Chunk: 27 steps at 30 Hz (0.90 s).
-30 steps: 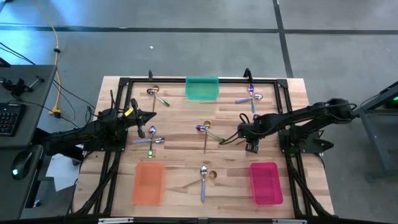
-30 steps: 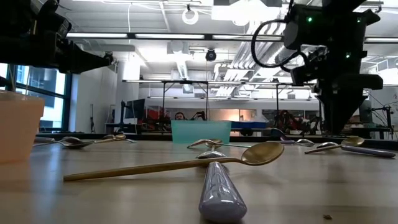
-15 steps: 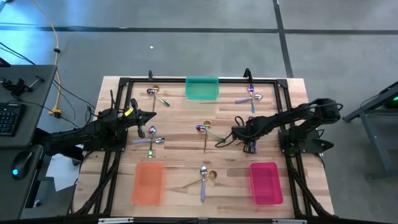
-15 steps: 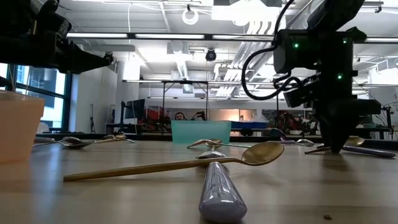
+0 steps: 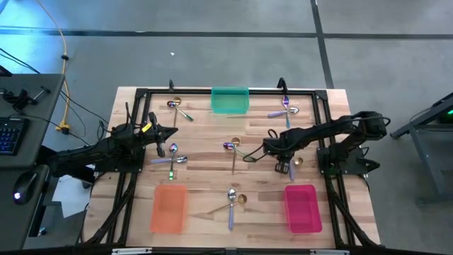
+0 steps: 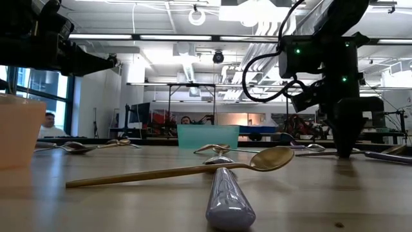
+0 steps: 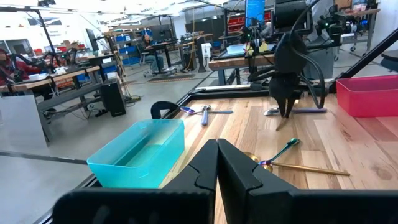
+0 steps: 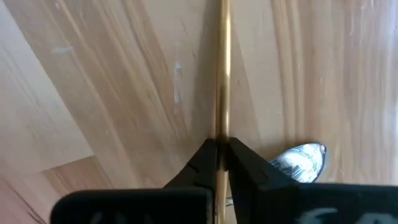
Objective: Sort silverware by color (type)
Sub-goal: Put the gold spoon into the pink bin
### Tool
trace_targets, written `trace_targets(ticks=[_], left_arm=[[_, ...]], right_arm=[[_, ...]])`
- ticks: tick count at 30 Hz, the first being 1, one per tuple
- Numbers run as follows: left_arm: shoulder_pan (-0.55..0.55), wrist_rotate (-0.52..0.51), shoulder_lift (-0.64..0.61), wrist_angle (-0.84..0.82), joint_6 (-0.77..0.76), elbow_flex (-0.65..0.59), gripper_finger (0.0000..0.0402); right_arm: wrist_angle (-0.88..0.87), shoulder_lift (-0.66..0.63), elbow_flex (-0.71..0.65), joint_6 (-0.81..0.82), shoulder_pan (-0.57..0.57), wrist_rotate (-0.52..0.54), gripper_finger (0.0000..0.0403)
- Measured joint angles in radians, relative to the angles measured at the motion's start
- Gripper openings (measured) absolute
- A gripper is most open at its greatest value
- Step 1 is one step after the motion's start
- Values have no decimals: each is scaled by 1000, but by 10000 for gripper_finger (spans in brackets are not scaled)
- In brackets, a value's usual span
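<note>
Right gripper [image 5: 289, 164] down at the table, just far of the empty pink plastic tray [image 5: 302, 207], fingers pinched on a slim gold spoon [image 8: 223, 74]. Left gripper [image 5: 174, 132] waits left, fingers together, nothing held.

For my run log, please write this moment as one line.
right tool: shut on gold spoon, low at table | left tool: shut, waiting at left side | pink tray: nearby

— Inspector A: Has any text, label, brand, number or sign been found legible in any view?

— Inspector B: None. Nothing readable is recorded on any surface shown, near or far, in any of the four views.
</note>
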Motion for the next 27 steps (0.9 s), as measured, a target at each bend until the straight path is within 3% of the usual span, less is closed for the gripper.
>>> trace_targets(ticks=[7,14,21,27], left_arm=[[0,0,0,0,0,0,0],[0,0,0,0,0,0,0],[0,0,0,0,0,0,0],[0,0,0,0,0,0,0]], right_arm=[[-49,-1,55,54,-2,3,3],[-145,-14,226,145,7,7,2],[-281,-15,440,406,89,-37,1],[-360,-16,552,774,268,-73,1]])
